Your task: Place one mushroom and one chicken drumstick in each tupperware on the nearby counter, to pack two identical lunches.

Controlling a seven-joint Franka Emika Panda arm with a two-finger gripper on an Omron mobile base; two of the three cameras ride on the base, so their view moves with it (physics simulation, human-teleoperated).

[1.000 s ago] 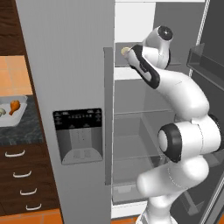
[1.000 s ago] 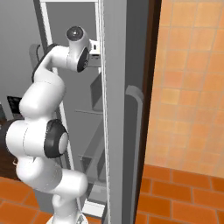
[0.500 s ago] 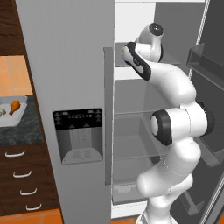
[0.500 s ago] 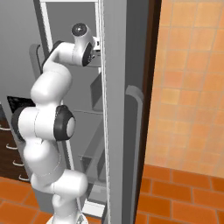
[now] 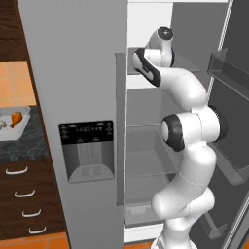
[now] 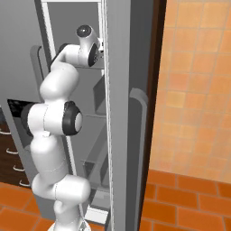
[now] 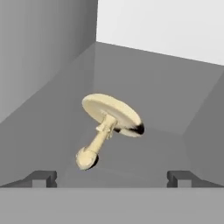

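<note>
Pale tan mushroom [image 7: 110, 127] on the grey fridge shelf [image 7: 157, 105], just ahead of the wide-open hand [image 7: 111, 177], untouched.

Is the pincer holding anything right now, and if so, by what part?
Nothing. The pincer is open, and the mushroom lies ahead of it, untouched.

Open grey fridge [image 5: 87, 73] w/ door-mounted dispenser panel [image 5: 87, 151], glass shelves [image 5: 146, 168] inside, door bins [image 5: 228, 65] at right. Dark wood drawers [image 5: 22, 199] w/ silver handles at left; orange tile wall [image 6: 198, 76] & floor [image 6: 189, 203].
</note>
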